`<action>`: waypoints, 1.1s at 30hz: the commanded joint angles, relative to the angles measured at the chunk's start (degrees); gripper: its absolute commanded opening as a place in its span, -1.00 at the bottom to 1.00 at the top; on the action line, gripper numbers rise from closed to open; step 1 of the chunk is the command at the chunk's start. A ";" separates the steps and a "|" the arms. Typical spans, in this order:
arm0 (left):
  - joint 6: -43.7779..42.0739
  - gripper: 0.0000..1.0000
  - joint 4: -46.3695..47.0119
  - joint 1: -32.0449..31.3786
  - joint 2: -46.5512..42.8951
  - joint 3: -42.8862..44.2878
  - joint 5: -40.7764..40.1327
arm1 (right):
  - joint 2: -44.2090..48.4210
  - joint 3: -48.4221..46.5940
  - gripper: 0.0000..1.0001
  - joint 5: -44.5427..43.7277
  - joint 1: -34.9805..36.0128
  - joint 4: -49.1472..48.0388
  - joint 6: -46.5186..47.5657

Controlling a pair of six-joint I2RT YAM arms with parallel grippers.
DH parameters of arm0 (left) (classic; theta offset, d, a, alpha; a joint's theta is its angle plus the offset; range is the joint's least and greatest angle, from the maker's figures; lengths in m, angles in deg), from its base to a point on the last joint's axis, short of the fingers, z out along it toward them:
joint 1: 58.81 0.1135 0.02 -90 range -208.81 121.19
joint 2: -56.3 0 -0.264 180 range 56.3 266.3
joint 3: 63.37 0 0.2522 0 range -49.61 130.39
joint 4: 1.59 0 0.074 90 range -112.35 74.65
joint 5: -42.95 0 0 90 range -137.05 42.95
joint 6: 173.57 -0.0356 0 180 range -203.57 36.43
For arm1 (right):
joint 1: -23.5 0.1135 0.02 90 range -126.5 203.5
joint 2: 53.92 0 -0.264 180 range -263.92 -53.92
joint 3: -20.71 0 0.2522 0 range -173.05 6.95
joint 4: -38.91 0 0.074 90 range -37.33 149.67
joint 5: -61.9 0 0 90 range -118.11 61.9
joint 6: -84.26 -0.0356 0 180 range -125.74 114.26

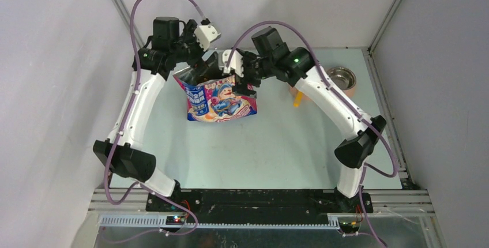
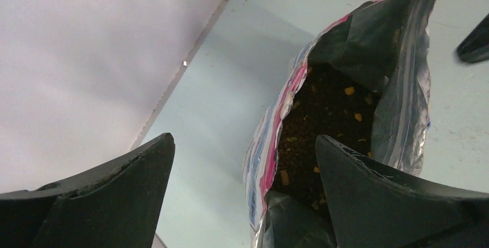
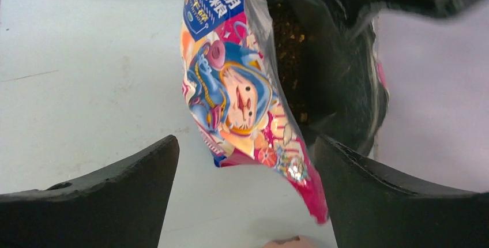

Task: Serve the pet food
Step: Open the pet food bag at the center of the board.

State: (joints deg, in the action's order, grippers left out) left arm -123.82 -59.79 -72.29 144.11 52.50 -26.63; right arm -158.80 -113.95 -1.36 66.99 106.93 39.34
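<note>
The pet food (image 2: 323,121) is a dark brown mass of kibble with a few yellow bits, inside the opened pink-and-blue cartoon bag (image 1: 219,97). The bag stands at the back middle of the table. The pet food (image 3: 286,34) also shows through the bag's mouth in the right wrist view. My left gripper (image 2: 245,138) is open, with the bag's left rim (image 2: 271,144) running between its fingers and one finger over the mouth. My right gripper (image 3: 247,138) is open too, astride the bag's printed front wall (image 3: 242,92). From above, the left gripper (image 1: 200,70) and right gripper (image 1: 242,78) sit at the bag's top corners.
A steel bowl (image 1: 341,78) on a peach base stands at the back right. A yellow scoop (image 1: 298,97) lies beside it, partly behind the right arm. Grey walls close in the left, back and right sides. The table (image 1: 259,144) reaches to the arm bases.
</note>
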 commanded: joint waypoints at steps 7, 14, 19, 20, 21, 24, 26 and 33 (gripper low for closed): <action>-1.27 0.92 -7.47 0.50 6.20 5.79 4.45 | -8.60 -4.40 0.77 -5.92 2.58 -9.23 0.41; 1.23 0.30 -5.62 0.44 9.11 6.88 0.44 | -10.59 -4.48 -0.05 -6.22 2.92 -9.79 -2.47; 3.72 -0.24 -4.36 0.49 10.38 7.97 -1.66 | -10.73 -4.67 -0.44 -6.42 3.41 -9.36 -2.89; 4.18 -0.34 -4.00 0.47 10.32 7.91 -1.95 | -10.71 -5.06 -0.54 -6.38 3.47 -9.05 -2.94; 5.13 -0.55 -3.17 0.47 10.26 7.80 -2.45 | -10.66 -5.32 -0.73 -6.14 3.56 -8.22 -3.06; 7.38 -0.95 -1.36 0.40 9.29 7.46 -4.07 | -10.11 -6.77 -1.00 -5.20 3.71 -6.74 -3.84; 9.96 -0.99 1.54 0.40 8.38 6.84 -6.58 | -9.29 -7.77 -1.00 -4.03 3.76 -6.00 -4.78; 19.24 -1.00 10.93 0.59 3.12 4.40 -24.87 | -7.89 -14.31 -1.00 6.22 3.46 -1.89 -7.89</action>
State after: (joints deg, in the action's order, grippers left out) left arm -111.02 -59.27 -72.40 154.01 56.21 -37.23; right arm -169.31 -120.60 -4.18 70.20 104.61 34.03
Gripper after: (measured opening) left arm 0.008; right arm 0.010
